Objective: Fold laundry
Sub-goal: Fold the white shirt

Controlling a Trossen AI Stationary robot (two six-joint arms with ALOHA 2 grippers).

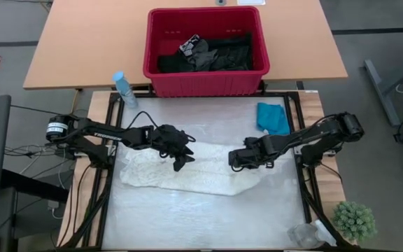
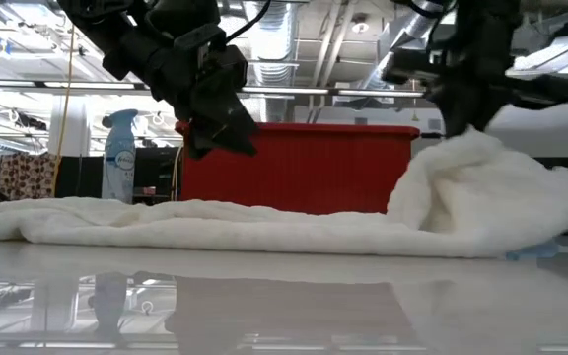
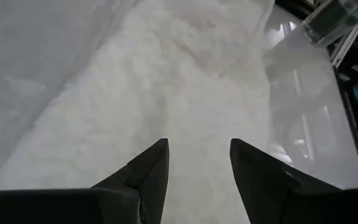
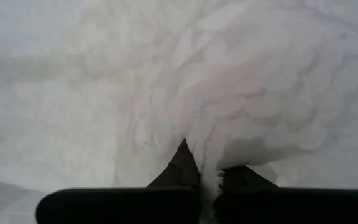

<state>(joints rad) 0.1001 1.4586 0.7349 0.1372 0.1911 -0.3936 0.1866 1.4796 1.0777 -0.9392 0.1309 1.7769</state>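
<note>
Pinching the white lacy-textured soft garment (image 1: 187, 175) mid-frame, right gripper (image 1: 238, 159) folds over the garment's right end, left gripper (image 1: 178, 155) open above it, black clothes (image 1: 208, 52) unfolded in the red plastic basket (image 1: 205, 82).

A red basket (image 1: 206, 77) sits beyond the table, with a spray bottle (image 1: 124, 89) (pale blue) near it.

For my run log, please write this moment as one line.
left gripper: open, above white garment | right gripper: shut on white garment, edge lifted | teal garment: on table | black clothes: in red basket

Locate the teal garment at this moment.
In the high view the teal garment lies on the table's far right, just beyond the right gripper and the white garment, near the red basket.
</note>
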